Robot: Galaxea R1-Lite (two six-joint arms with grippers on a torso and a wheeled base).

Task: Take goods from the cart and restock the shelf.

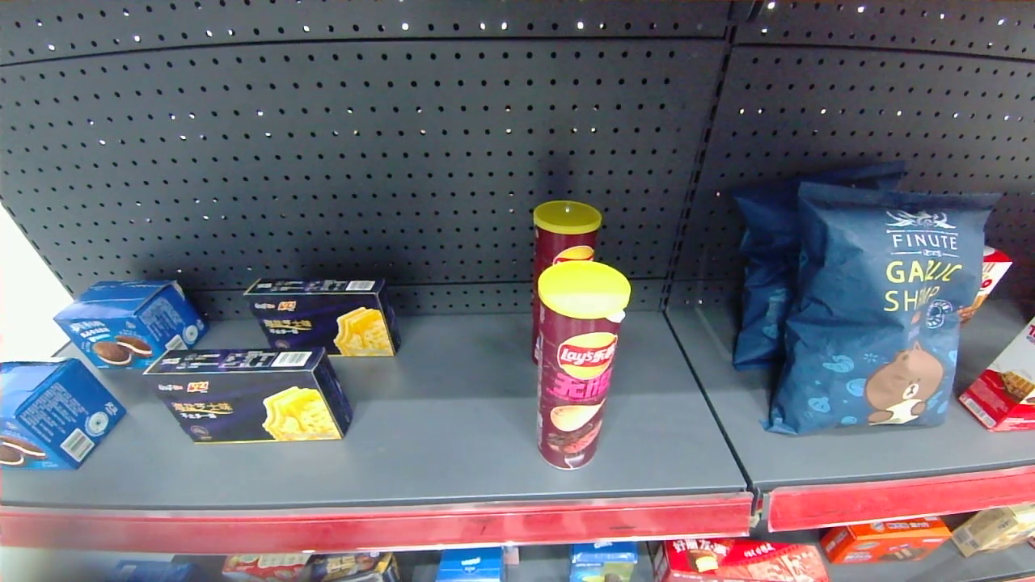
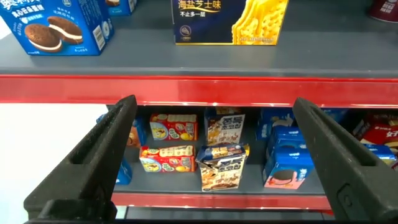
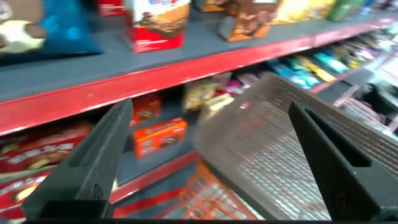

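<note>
1. Goods on the upper shelf (image 1: 453, 404), counted: two chip cans, two cracker boxes, two cookie boxes, two snack bags and two red boxes.
2. The near chip can (image 1: 580, 380) stands just in front of the far chip can (image 1: 566, 234) at mid-shelf. Both are upright, with the long axis vertical and the yellow lids on top.
3. Left of the cans, the near cracker box (image 1: 251, 396) and the far cracker box (image 1: 323, 317) lie on their long sides. Their long axes run roughly left to right and their printed fronts face the near edge.
4. At the far left, the near cookie box (image 1: 52, 412) and the far cookie box (image 1: 129, 322) sit turned at an angle.
5. On the right section, the front snack bag (image 1: 877, 307) stands upright with the rear snack bag (image 1: 764, 275) behind it. The near red box (image 1: 1003, 380) and the far red box (image 1: 996, 271) sit at their right.
6. The left tool (image 2: 214, 104) has its fingers wide apart and holds nothing. It hangs before the shelf's red front edge, lower than the near cracker box, which stands beyond it. Packets (image 2: 221, 165) on the lower shelf (image 2: 161, 183) show between its fingers.
7. The right tool (image 3: 210, 107) also has its fingers apart and is empty. The wire mesh of the cart (image 3: 280, 143) lies beyond it, untouched.
</note>
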